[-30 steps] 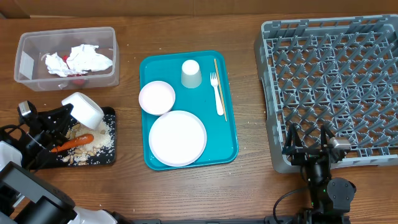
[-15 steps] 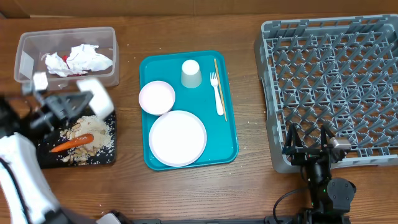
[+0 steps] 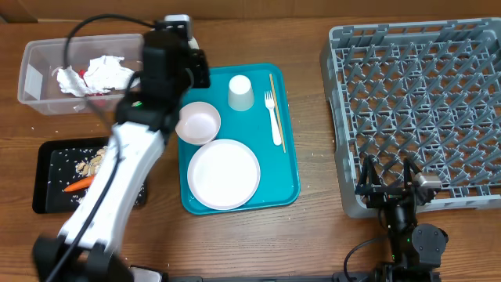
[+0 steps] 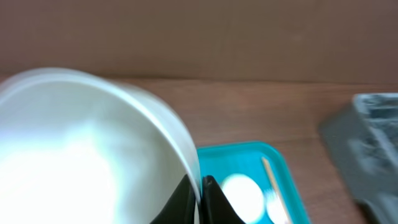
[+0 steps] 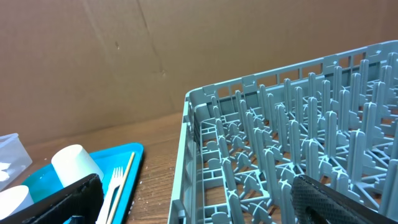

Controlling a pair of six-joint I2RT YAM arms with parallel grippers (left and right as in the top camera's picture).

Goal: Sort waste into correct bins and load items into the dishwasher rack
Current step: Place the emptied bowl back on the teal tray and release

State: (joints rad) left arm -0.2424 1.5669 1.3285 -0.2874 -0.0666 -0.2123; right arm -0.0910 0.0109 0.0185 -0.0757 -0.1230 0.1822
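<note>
My left gripper [image 4: 200, 186] is shut on the rim of a small white bowl [image 4: 81, 149], held high; in the overhead view the left arm [image 3: 168, 63] reaches over the teal tray's [image 3: 290, 157] far left corner and hides that bowl. On the tray are a white plate [image 3: 223, 174], another small bowl [image 3: 200, 123], a cup [image 3: 240, 92] and a fork [image 3: 273, 117]. The black tray [image 3: 47, 157] holds a carrot [image 3: 78, 186] and food bits [image 3: 94, 163]. My right gripper [image 3: 387, 176] is open and empty at the grey rack's [image 3: 423, 102] front edge.
A clear tub [image 3: 31, 55] at the back left holds crumpled white paper [image 3: 98, 74]. A wooden chopstick [image 3: 278, 110] lies beside the fork. The right wrist view shows the rack [image 5: 280, 155], cup [image 5: 74, 165] and fork [image 5: 115, 186]. A cardboard wall stands behind the table.
My left arm has swung the white bowl from above the black tray up and right to the teal tray's far left corner. The right arm has not moved.
</note>
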